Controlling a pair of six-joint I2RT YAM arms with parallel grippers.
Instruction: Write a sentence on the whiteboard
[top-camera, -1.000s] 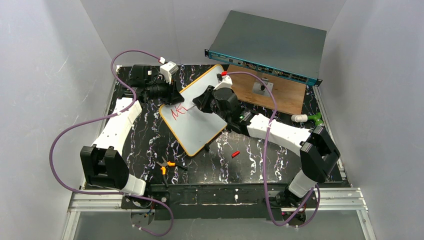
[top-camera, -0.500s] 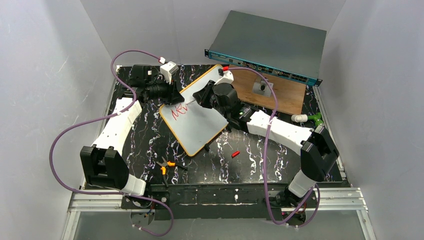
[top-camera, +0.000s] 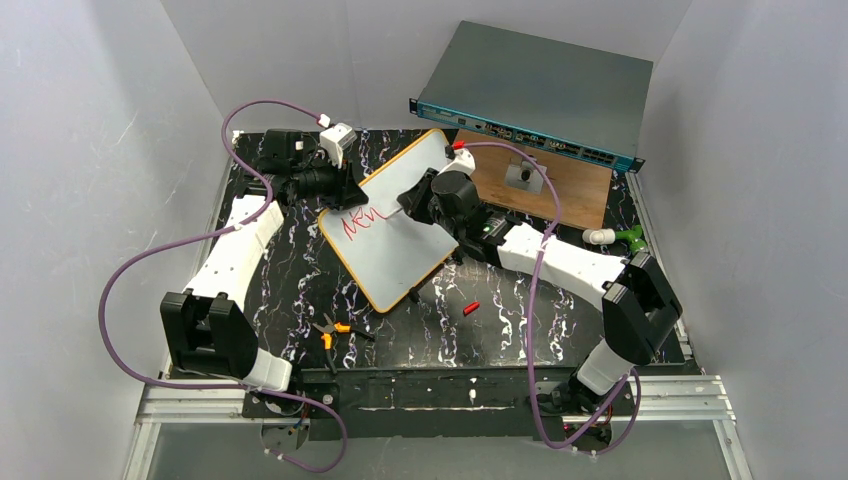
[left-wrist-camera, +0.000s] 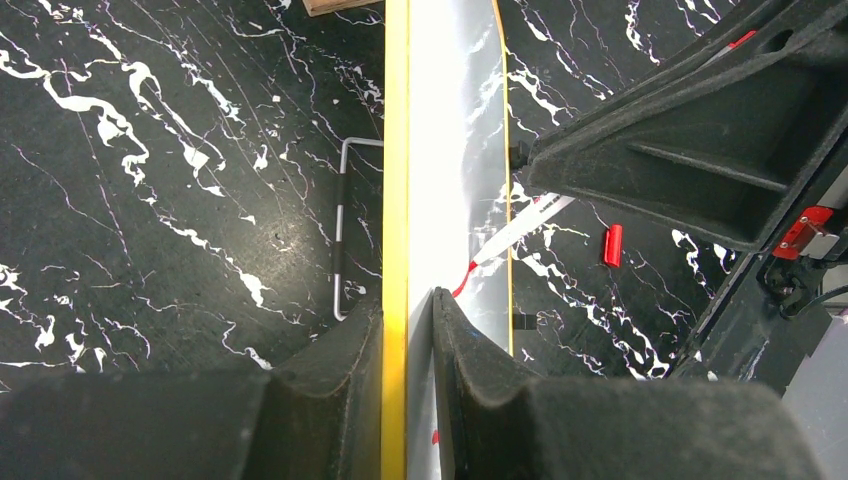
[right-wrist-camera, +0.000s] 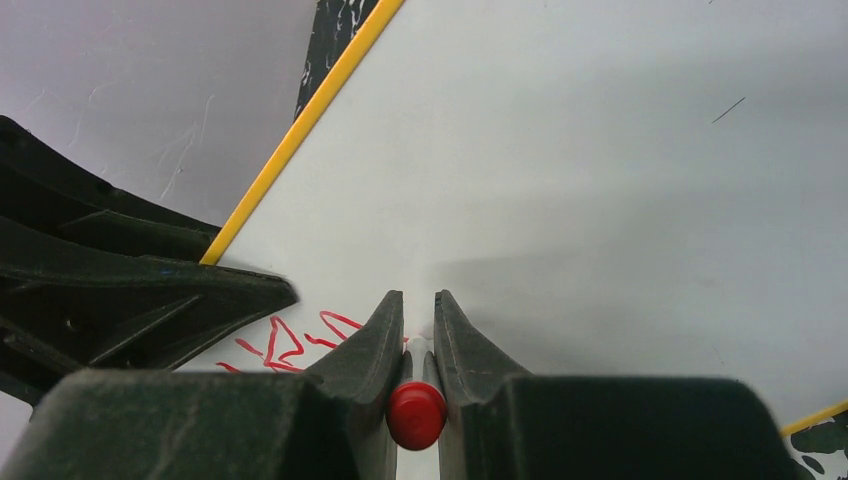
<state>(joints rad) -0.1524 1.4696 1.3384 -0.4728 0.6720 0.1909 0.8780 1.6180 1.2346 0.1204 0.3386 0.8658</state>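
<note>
The whiteboard (top-camera: 400, 262), white with an orange rim, stands tilted at mid-table. My left gripper (top-camera: 349, 196) is shut on its upper left edge; in the left wrist view the fingers (left-wrist-camera: 408, 300) pinch the yellow rim (left-wrist-camera: 396, 150). My right gripper (top-camera: 405, 207) is shut on a red-ended marker (right-wrist-camera: 416, 414), whose tip touches the board (right-wrist-camera: 600, 150). Of the sentence (top-camera: 358, 222), only a few red letters show, just left of the marker tip (left-wrist-camera: 466, 280); they appear beside the fingers as red strokes (right-wrist-camera: 290, 340).
A red marker cap (top-camera: 471, 307) lies on the black marbled table right of the board. Orange-handled pliers (top-camera: 332, 332) lie near the front. A brown wooden board (top-camera: 560, 190) and a grey rack unit (top-camera: 535, 95) sit at the back right. A green-handled tool (top-camera: 625, 236) lies far right.
My right gripper has carried the marker to the right across the board, and the red writing has grown by about a letter. The left gripper and the board have stayed put.
</note>
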